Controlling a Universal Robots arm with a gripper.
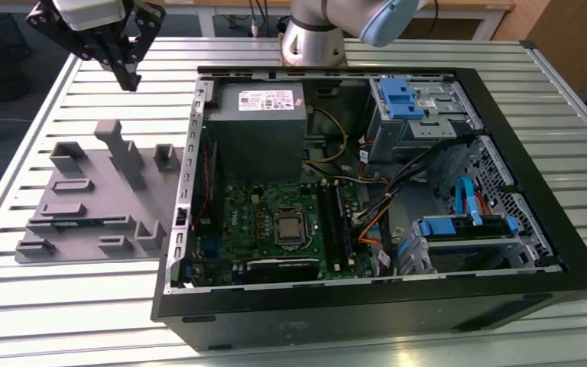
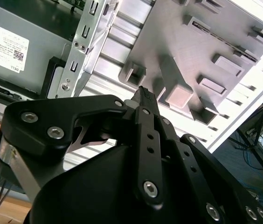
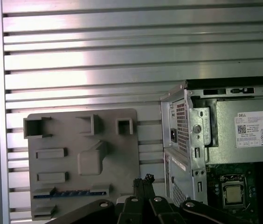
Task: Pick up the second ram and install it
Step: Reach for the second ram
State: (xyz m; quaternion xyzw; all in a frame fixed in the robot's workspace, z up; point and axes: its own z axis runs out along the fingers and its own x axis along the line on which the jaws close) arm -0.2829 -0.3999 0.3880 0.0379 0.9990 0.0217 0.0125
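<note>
Black pincer (image 2: pixel 145 94) hangs clenched with nothing in it, near the gray holder (image 3: pixel 122 154).
Blue ram (image 3: pixel 71 192) lies in a slot of the holder, apart from the pincer. On the exterior view's left, the holder sits flat on the table (image 1: pixel 69 306), just beside the open computer case (image 1: pixel 375 306).
</note>
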